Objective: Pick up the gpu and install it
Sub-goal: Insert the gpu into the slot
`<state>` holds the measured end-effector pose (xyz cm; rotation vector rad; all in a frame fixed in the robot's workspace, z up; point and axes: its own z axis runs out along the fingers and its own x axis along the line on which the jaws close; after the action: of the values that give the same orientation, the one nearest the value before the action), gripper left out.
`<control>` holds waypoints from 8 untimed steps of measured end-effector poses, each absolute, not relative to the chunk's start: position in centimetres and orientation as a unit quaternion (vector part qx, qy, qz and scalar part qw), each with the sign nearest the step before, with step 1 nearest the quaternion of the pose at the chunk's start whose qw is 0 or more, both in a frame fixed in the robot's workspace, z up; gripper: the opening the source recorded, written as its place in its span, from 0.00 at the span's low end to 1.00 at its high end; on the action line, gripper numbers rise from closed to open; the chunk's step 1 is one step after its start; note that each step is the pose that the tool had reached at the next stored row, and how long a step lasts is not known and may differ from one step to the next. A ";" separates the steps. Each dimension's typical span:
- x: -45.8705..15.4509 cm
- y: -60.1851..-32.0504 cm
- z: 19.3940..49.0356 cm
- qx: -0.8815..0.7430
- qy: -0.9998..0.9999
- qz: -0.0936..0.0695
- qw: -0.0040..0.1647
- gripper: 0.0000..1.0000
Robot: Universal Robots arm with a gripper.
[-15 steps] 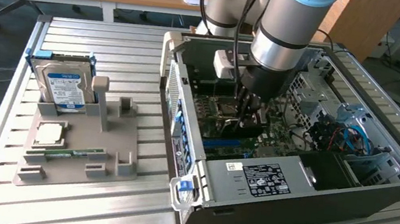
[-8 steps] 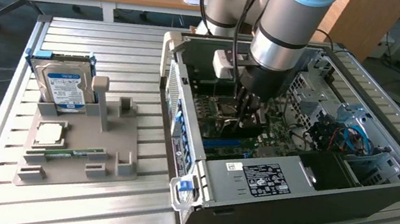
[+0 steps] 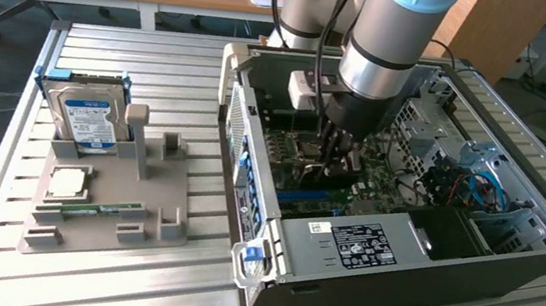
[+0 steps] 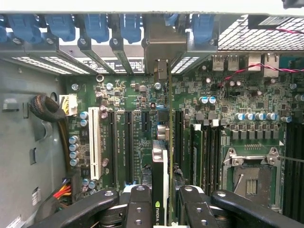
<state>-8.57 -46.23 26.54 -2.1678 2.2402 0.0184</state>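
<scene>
from the exterior view, the arm reaches down into the open computer case (image 3: 514, 267), which lies on its side on the slatted surface (image 3: 127, 277). the pincer (image 3: 334, 160) hangs low over the motherboard (image 3: 397, 182), and i judge it is so far inside because the card has to go down into a slot there. to the exterior view's left, a grey holder (image 3: 105, 202) carries the hard drive (image 3: 85, 119) and a ram stick (image 3: 94, 210), both well apart from the work.

from the wrist view, the pincer (image 4: 160, 202) is pinching the gpu (image 4: 160, 190), its black fingers (image 4: 137, 204) pressed on both faces. the card stands on edge over the motherboard (image 4: 213, 90), lined up along the slots (image 4: 116, 147), probably so it can drop straight in. it looks thin and green-edged, with a black cooler bearing a small logo, and its silvery end bracket (image 4: 161, 71) points at the rear openings.
</scene>
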 end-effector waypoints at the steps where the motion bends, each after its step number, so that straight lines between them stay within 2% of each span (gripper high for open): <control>1: -8.6 -46.2 26.5 -0.695 0.719 0.006 0.012 0.27; 8: -8.6 -46.2 26.3 -0.695 0.719 0.006 0.012 0.27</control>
<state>-8.59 -46.23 26.28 -2.1676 2.2403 0.0185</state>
